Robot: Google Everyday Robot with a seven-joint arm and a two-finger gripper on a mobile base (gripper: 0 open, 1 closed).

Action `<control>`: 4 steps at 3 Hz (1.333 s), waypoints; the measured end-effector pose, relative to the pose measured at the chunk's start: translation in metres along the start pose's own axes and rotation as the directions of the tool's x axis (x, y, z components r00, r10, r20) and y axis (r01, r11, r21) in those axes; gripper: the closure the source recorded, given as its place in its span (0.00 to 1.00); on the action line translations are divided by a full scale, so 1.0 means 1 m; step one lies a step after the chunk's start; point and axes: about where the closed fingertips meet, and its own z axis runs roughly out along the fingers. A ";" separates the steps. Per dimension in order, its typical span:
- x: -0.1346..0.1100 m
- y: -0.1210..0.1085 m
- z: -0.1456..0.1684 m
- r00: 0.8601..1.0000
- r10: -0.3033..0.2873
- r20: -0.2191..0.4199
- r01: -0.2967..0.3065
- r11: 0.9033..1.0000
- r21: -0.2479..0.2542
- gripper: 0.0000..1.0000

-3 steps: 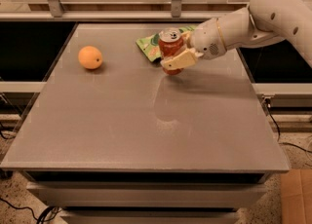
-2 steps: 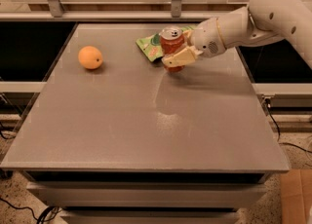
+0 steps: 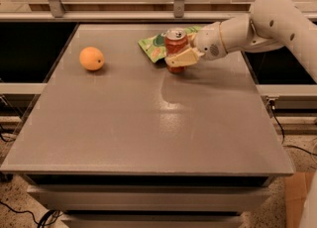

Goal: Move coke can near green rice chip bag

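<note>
Arm pose: white jointed robot arm enters from the right edge, bends at the elbow near the upper right corner and reaches leftward, low over the far part of the flat grey surface. The gripper sits at the far centre of the surface. One tan finger crosses the front of the small red aluminium coke can, and the fingers are closed around the can body. The coke can stands upright with its silver top and pull tab visible. Whether its base touches the surface cannot be told.

Position: the coke can is just beside the crinkly light-green rice chip bag, overlapping the bag's right portion in this view. A round orange fruit lies well apart to the left.

Labels: the script on the can and the lettering on the bag cannot be read. A dark green patch shows on the bag.

Change from one second earlier: the arm, gripper and can have moved slightly down and away; the bag and fruit hold the same positions.
</note>
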 end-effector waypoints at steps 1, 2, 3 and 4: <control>0.003 -0.010 -0.001 1.000 0.016 0.011 -0.016 1.000 0.021 1.00; 0.005 -0.017 -0.004 1.000 0.025 0.016 -0.025 0.999 0.037 1.00; 0.006 -0.021 -0.005 0.999 0.031 0.015 -0.031 0.999 0.041 0.84; 0.007 -0.024 -0.007 0.999 0.035 0.018 -0.035 0.998 0.043 0.61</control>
